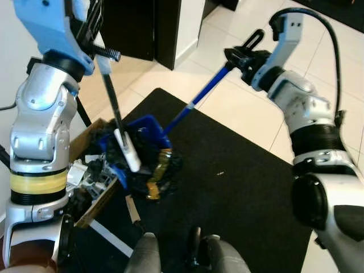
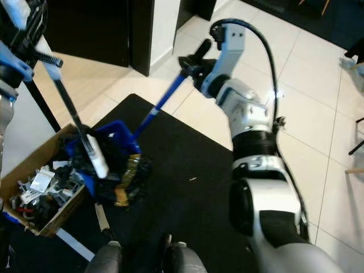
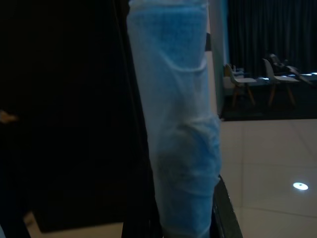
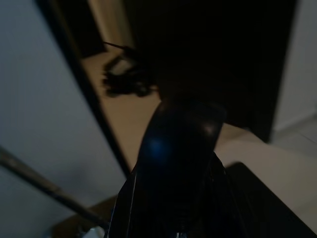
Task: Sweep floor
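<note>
My left gripper [image 1: 94, 42] is shut on the top of a broom handle [image 1: 114, 102], whose pale wrapped grip [image 3: 173, 129] fills the wrist view. The broom's white head [image 1: 128, 151] rests in a heap of dark litter. My right gripper [image 1: 244, 57] is shut on the black end [image 4: 173, 148] of a blue dustpan handle [image 1: 199, 99]. The blue dustpan [image 1: 145, 133] is held tilted at the edge of the cardboard box, holding black and gold wrappers [image 1: 159, 168].
A cardboard box [image 2: 42, 187] full of scraps stands at the left beside the mat. A dark cabinet [image 1: 148, 25] and white wall stand behind. Pale tiles [image 2: 318, 96] spread to the right. My own feet [image 1: 187, 256] show at the bottom.
</note>
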You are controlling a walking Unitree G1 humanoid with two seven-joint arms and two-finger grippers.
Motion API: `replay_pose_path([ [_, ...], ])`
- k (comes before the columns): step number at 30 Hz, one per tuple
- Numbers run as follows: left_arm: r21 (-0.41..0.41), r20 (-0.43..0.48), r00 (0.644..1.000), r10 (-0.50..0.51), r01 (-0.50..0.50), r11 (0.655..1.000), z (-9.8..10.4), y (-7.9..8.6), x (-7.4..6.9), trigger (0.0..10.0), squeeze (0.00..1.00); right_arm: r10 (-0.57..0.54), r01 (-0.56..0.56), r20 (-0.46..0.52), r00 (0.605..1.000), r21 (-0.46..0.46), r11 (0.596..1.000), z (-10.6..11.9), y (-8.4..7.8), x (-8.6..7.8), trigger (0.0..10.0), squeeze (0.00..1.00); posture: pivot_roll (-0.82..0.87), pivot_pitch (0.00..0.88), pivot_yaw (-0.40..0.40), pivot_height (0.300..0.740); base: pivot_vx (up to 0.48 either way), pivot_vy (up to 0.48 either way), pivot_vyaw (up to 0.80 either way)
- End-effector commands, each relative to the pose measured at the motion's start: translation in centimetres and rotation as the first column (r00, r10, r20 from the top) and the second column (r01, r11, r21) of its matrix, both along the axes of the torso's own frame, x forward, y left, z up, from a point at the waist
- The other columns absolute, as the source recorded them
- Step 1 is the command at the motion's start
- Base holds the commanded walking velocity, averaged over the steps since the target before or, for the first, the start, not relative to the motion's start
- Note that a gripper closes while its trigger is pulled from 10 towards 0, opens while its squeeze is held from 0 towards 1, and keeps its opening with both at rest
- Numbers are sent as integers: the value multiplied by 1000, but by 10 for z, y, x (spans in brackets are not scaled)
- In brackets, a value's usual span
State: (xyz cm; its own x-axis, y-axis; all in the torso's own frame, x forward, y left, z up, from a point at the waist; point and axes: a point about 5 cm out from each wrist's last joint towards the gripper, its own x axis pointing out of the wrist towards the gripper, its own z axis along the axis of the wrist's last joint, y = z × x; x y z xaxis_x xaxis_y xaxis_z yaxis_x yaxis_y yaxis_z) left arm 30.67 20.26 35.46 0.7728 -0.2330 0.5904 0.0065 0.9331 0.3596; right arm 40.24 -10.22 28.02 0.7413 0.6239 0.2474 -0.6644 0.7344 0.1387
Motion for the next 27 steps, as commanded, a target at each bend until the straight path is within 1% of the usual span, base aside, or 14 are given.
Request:
replay_pose_path([
  [1, 96, 67, 997, 47, -53, 994, 4, -2, -4, 10000, 0, 68, -78, 97, 993, 96, 992, 17, 10, -3, 10000, 0, 310, 154, -152, 740, 0, 0, 0],
  [5, 113, 92, 994, 66, -77, 991, 4, -2, -6, 10000, 0, 79, -94, 119, 990, 126, 988, 22, 24, -2, 10000, 0, 323, 153, -161, 740, 0, 0, 0],
  [7, 113, 92, 994, 66, -77, 991, 4, -2, -6, 10000, 0, 79, -94, 119, 990, 126, 988, 22, 24, -2, 10000, 0, 323, 153, -161, 740, 0, 0, 0],
  [9, 147, 137, 984, 114, -134, 980, 5, 1, -7, 10000, 0, 71, -99, 176, 982, 156, 983, 34, 35, -3, 10000, 0, 340, 153, -173, 740, 0, 0, 0],
  [10, 147, 137, 984, 114, -134, 980, 5, 1, -7, 10000, 0, 71, -99, 176, 982, 156, 983, 34, 35, -3, 10000, 0, 340, 153, -173, 740, 0, 0, 0],
  [11, 178, 186, 970, 157, -190, 965, 8, 5, -9, 10000, 0, 62, -100, 229, 972, 158, 982, 44, 46, -5, 10000, 0, 348, 151, -181, 740, 0, 0, 0],
  [12, 178, 186, 970, 157, -190, 965, 8, 5, -9, 10000, 0, 62, -100, 229, 972, 158, 982, 44, 46, -5, 10000, 0, 348, 151, -181, 740, 0, 0, 0],
  [14, 243, 304, 923, 235, -314, 918, 15, 11, -14, 10000, 0, 49, -94, 349, 936, 111, 989, 64, 69, -13, 10000, 0, 364, 145, -195, 740, 0, 0, 0],
  [15, 243, 304, 923, 235, -314, 918, 15, 11, -14, 10000, 0, 49, -94, 349, 936, 111, 989, 64, 69, -13, 10000, 0, 364, 145, -195, 740, 0, 0, 0],
  [16, 272, 354, 900, 255, -360, 893, 17, 12, -16, 10000, 0, 49, -91, 397, 916, 89, 992, 70, 78, -17, 10000, 0, 373, 142, -202, 740, 0, 0, 0],
  [17, 272, 354, 900, 255, -360, 893, 17, 12, -16, 10000, 0, 49, -91, 397, 916, 89, 992, 70, 78, -17, 10000, 0, 373, 142, -202, 740, 0, 0, 0],
  [20, 297, 431, 850, 302, -450, 842, 17, 16, -19, 10000, 0, 20, -29, 530, 848, 9, 1000, 81, 92, -26, 10000, 0, 378, 138, -207, 740, 0, 0, 0],
  [24, 312, 462, 824, 327, -496, 810, 16, 19, -21, 10000, 0, 15, 8, 590, 807, -36, 999, 82, 99, -30, 10000, 0, 377, 137, -205, 740, 0, 0, 0],
  [27, 317, 467, 818, 336, -509, 800, 15, 20, -21, 10000, 0, 21, 20, 609, 793, -60, 998, 80, 103, -31, 10000, 0, 378, 137, -203, 740, 0, 0, 0],
])
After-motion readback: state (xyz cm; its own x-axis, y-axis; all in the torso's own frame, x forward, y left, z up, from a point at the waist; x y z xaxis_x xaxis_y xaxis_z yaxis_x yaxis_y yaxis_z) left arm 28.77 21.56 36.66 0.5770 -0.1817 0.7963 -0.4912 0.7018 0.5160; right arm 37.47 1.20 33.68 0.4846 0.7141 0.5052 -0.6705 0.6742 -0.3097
